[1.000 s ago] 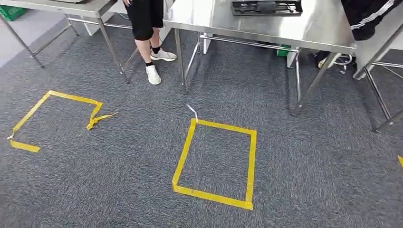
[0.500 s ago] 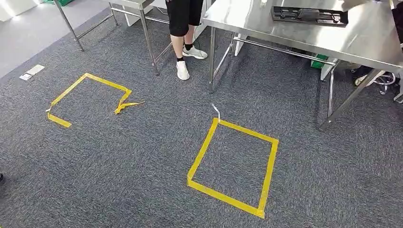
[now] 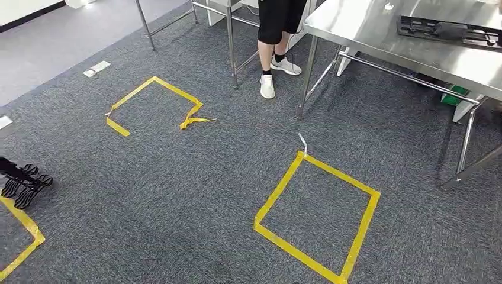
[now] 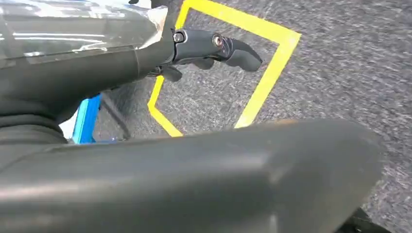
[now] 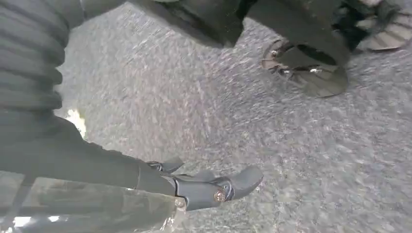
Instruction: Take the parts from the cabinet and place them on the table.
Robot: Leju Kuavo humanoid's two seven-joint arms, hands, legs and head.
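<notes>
A steel table stands at the far right of the head view, with a black tray of parts lying on its top. My left hand hangs over the grey carpet beside a yellow tape square, its dark fingers loosely extended and holding nothing. My right hand also hangs over bare carpet, fingers apart and empty.
Two yellow tape squares mark the carpet, with a tape corner at the near left. A person's legs stand between two steel tables. Dark striped wheels sit at the left edge. Table legs reach the floor.
The camera has swung to the left, so the whole floor scene has slid right. The striped wheels and a third tape corner have come into view at the left.
</notes>
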